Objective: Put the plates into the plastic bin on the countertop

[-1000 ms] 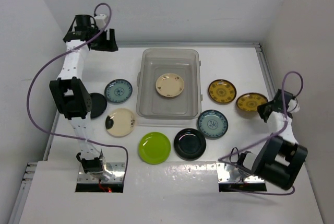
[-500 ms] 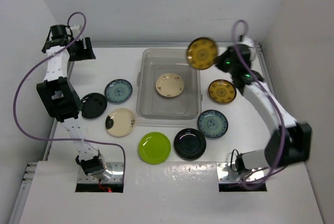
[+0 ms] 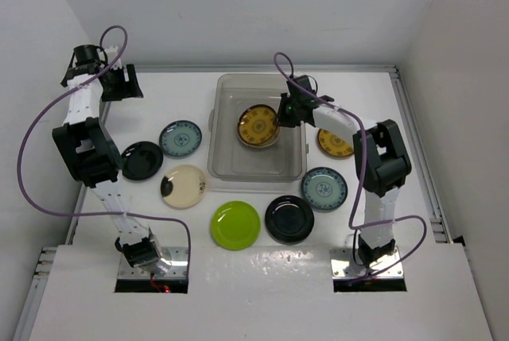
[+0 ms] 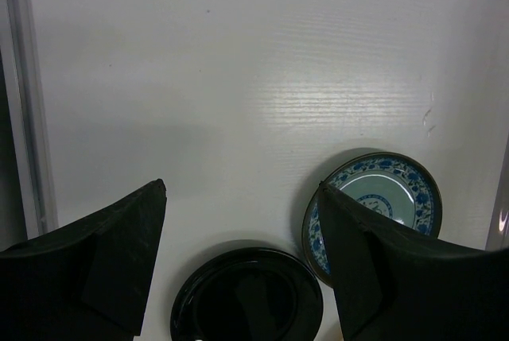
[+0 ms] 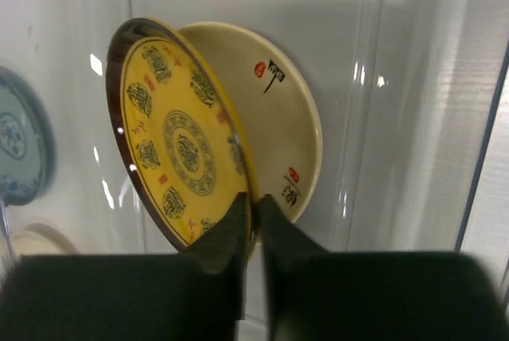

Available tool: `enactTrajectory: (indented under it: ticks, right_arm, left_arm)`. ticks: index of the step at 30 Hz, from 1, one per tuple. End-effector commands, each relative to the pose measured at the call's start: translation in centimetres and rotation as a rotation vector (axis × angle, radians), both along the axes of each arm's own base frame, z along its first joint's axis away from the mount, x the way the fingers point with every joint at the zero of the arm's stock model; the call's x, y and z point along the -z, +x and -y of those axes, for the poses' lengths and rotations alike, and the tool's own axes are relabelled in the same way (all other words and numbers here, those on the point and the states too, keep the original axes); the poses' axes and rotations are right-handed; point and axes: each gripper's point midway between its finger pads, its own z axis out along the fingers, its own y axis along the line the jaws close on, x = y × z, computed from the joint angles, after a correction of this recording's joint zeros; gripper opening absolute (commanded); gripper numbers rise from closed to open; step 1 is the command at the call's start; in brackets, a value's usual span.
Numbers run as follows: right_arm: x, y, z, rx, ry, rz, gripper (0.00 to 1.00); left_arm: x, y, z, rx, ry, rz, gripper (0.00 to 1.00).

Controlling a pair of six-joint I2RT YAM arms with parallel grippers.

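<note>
Reaching over the countertop (image 3: 374, 91) into the plastic bin (image 3: 231, 158) with an amber plate (image 5: 179, 158) pinched at its rim between the slightly open fingers of the right gripper (image 5: 253, 202), over the cream plate (image 5: 286, 110) lying flat inside; risks a chip or a clatter if released this tilted, landing edge-first on the cream one; leans steeply, patterned face showing from above; being round, has no long axis; holds nothing in the left gripper (image 4: 241, 188), spread wide above a black plate (image 4: 246, 301) and a teal plate (image 4: 382, 202)
</note>
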Motion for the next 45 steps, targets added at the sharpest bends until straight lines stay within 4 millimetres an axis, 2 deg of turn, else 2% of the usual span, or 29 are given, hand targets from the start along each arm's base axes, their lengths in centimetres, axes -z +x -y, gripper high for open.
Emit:
enactTrajectory:
  ticks: [1,2,3,4,6,9,10,11,12,13,14,15,16,17,19,20,21,23,24,27,30,33,35,37,38,40,43,44,45]
  right_arm:
    - [-2.6,2.0,-0.4,-0.017,0.008,0.076,0.24]
    - [-3.0,2.3,-0.4,-0.034,-0.004,0.09,0.38]
    - [-3.2,2.0,-0.4,-0.052,-0.014,0.069,0.63]
    - [-4.2,2.3,-0.8,-0.079,-0.032,0.091,0.69]
    - [-5.5,2.1,0.3,-0.079,-0.093,0.099,0.76]
    - [-9.9,2.4,4.0,0.036,-0.138,0.177,0.84]
    - [-10.7,1.2,6.9,0.12,-0.125,0.187,0.83]
    - [-10.5,0.9,8.5,0.165,-0.114,0.178,0.77]
    - [-8.4,0.2,13.2,0.285,-0.084,0.107,0.65]
    - [-8.3,-1.2,14.8,0.345,-0.037,0.105,0.24]
    - [-7.8,-1.7,16.4,0.393,-0.013,0.086,0.16]
    - [-5.3,-3.2,20.0,0.481,0.005,0.017,0.17]
    - [-5.4,-3.4,21.6,0.535,0.074,0.017,0.36]
    - [-2.6,-5.4,22.3,0.566,0.071,-0.048,0.5]
    - [-1.3,-6.0,25.2,0.646,0.11,-0.066,0.61]
    - [-0.4,-6.6,25.8,0.661,0.133,-0.089,0.64]
    - [1.1,-6.8,26.0,0.663,0.143,-0.121,0.64]
    - [2.2,-6.9,26.3,0.663,0.159,-0.148,0.62]
    - [3.5,-7.0,26.4,0.672,0.151,-0.178,0.62]
    - [5.6,-7.1,26.3,0.691,0.181,-0.202,0.55]
    - [7.2,-7.2,26.3,0.732,0.207,-0.236,0.42]
    - [8.9,-7.1,26.4,0.769,0.248,-0.226,0.23]
    - [9.5,-7.2,26.4,0.78,0.28,-0.235,0.05]
    - [9.6,-7.1,26.7,0.782,0.269,-0.219,0.0]
    - [9.3,-7.0,26.7,0.769,0.258,-0.205,0.0]
    - [5.9,-5.5,27.0,0.75,0.255,-0.104,0.0]
    - [-2.5,-3.1,26.0,0.676,0.187,0.118,0.0]
    - [-4.0,-2.9,25.8,0.672,0.168,0.154,0.0]
    - [-5.5,-2.5,26.8,0.706,0.112,0.21,0.0]
  left_arm:
    - [-3.7,-0.3,-0.7,-0.001,0.027,0.083,0.78]
    - [-3.7,-0.3,-0.7,-0.001,0.027,0.083,0.78]
    - [-3.7,-0.3,-0.7,-0.001,0.027,0.083,0.78]
    - [-3.8,-0.3,-0.5,0.005,0.021,0.086,0.78]
    - [-3.8,-0.3,-0.5,0.005,0.021,0.086,0.78]
    - [-4.2,-0.4,-0.5,0.005,0.024,0.094,0.78]
    - [-4.3,-0.3,-0.3,0.011,0.018,0.097,0.78]
    - [-4.3,-0.3,-0.3,0.011,0.018,0.097,0.78]
    - [-4.7,-0.4,-0.3,0.011,0.021,0.105,0.78]
    - [-4.7,-0.4,-0.3,0.011,0.021,0.106,0.78]
    - [-4.7,-0.4,-0.3,0.011,0.021,0.106,0.78]
    - [-4.7,-0.4,-0.3,0.018,0.028,0.106,0.78]
    - [-4.4,-0.5,-0.3,0.018,0.025,0.098,0.78]
    - [-4.3,-0.6,-0.5,0.01,0.033,0.094,0.78]
    - [-3.9,-0.7,-0.4,0.01,0.029,0.085,0.78]
    - [-3.9,-0.7,-0.4,0.01,0.029,0.085,0.78]
    - [-3.4,-0.9,-0.5,0.003,0.031,0.072,0.78]
    - [-3.4,-0.9,-0.6,0.01,0.038,0.073,0.78]
    - [-3.4,-0.9,-0.6,0.01,0.038,0.073,0.78]
    - [-3.6,-1.1,-0.3,0.016,0.031,0.075,0.78]
    - [-4.0,-1.2,-0.3,0.016,0.035,0.084,0.78]
    - [-4.1,-1.3,-0.6,0.013,0.029,0.086,0.78]
    - [-4.1,-1.2,-0.4,0.02,0.022,0.089,0.78]
    - [-4.1,-1.2,-0.3,0.026,0.015,0.092,0.78]
    - [-4.1,-1.2,-0.3,0.026,0.015,0.092,0.78]
    - [-3.8,-1.4,-0.2,0.026,0.012,0.084,0.78]
    - [-3.7,-1.5,-0.9,0.009,0.018,0.081,0.78]
    - [-3.7,-1.7,-1.3,0.0,0.019,0.081,0.78]
    - [-3.7,-1.7,-1.5,-0.006,0.025,0.078,0.78]
